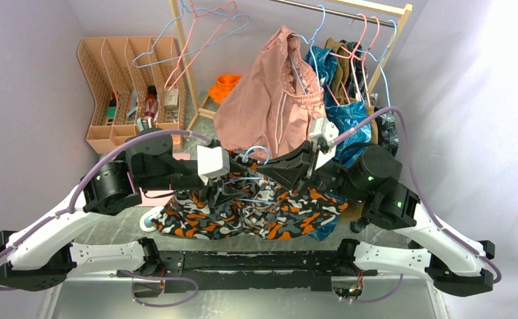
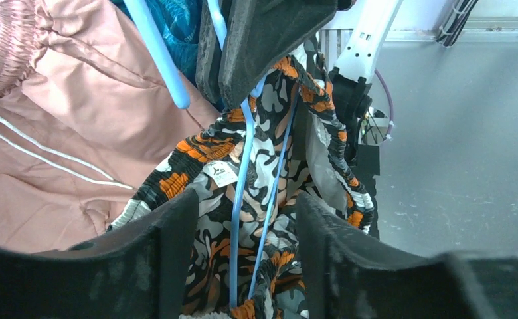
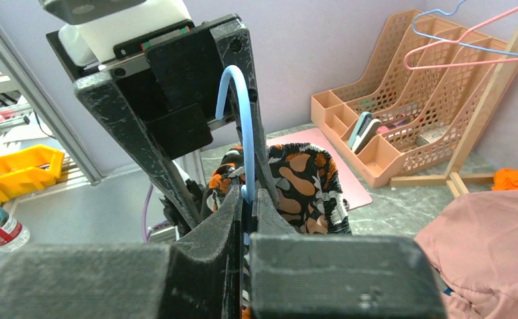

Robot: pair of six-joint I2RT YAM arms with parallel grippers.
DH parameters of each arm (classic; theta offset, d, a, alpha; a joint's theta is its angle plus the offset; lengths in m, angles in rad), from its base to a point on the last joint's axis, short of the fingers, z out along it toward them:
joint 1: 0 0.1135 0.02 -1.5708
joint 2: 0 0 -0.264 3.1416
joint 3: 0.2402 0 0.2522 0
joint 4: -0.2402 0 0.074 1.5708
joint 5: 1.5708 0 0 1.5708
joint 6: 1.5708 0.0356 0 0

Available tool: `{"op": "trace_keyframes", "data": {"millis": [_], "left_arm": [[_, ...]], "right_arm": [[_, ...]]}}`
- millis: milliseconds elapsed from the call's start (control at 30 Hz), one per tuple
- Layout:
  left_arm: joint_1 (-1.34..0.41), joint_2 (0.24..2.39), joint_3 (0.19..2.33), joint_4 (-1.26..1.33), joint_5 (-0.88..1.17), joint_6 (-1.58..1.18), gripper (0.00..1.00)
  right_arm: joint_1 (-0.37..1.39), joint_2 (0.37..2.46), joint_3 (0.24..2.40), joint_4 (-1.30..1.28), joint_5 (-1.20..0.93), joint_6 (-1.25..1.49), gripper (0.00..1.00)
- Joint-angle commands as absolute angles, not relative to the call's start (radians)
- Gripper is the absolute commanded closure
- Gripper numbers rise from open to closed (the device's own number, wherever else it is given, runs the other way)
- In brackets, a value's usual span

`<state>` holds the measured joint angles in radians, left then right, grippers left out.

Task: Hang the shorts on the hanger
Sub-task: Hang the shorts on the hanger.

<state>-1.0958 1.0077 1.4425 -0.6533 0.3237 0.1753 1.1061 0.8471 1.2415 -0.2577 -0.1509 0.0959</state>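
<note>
Right fingers [image 3: 223, 219]: pressed together on the wire of the hanger [image 3: 246, 133], just below its hook.
Left fingers [image 2: 170, 246]: apart; the shorts [image 1: 243, 212] and two hanger wires pass between them.
Shorts: gathered around the hanger between both arms, the lower part spread on the desk [image 3: 402, 212].
Desk: grey, marbled; a pink mat [image 1: 153, 195] lies left of the shorts.
Behind: the pink garment [image 1: 263, 100] hangs from the metal rail [image 1: 389, 40], close over the arms; the file organizer [image 1: 130, 86] stands at back left.
Edges: a lilac wall [image 1: 17, 100] on each side.
</note>
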Motion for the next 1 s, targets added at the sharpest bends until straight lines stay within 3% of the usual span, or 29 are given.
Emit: {"op": "trace_keyframes", "data": {"millis": [0, 167, 300, 467, 500, 600, 667, 767, 967], "left_arm": [[-1.094, 1.025, 1.465, -0.618, 0.346, 0.178, 0.46], [-1.094, 1.024, 1.425, -0.589, 0.289, 0.170, 0.65], [-1.094, 1.001, 1.395, -0.547, 0.241, 0.154, 0.92], [-1.094, 0.944, 1.370, -0.502, 0.122, 0.108, 0.93], [-1.094, 0.927, 1.363, -0.493, 0.087, 0.097, 0.93], [-1.094, 0.883, 1.343, -0.477, -0.001, 0.077, 0.93], [-1.094, 0.861, 1.345, -0.492, -0.063, 0.066, 0.93], [-1.094, 0.827, 1.349, -0.526, -0.184, 0.049, 0.93], [-1.094, 0.737, 1.392, -0.604, -0.350, 0.016, 0.93]], "right_arm": [[1.102, 0.845, 1.247, -0.192, -0.184, 0.087, 1.00], [1.102, 0.848, 1.243, -0.183, -0.201, 0.093, 1.00], [1.102, 0.858, 1.243, -0.184, -0.214, 0.100, 1.00], [1.101, 0.877, 1.267, -0.210, -0.187, 0.112, 1.00], [1.102, 0.884, 1.276, -0.223, -0.177, 0.113, 0.94], [1.103, 0.903, 1.302, -0.260, -0.131, 0.124, 0.57], [1.103, 0.914, 1.326, -0.293, -0.076, 0.133, 0.46], [1.102, 0.914, 1.363, -0.343, 0.008, 0.139, 0.39], [1.102, 0.868, 1.374, -0.416, 0.152, 0.142, 0.38]]}}
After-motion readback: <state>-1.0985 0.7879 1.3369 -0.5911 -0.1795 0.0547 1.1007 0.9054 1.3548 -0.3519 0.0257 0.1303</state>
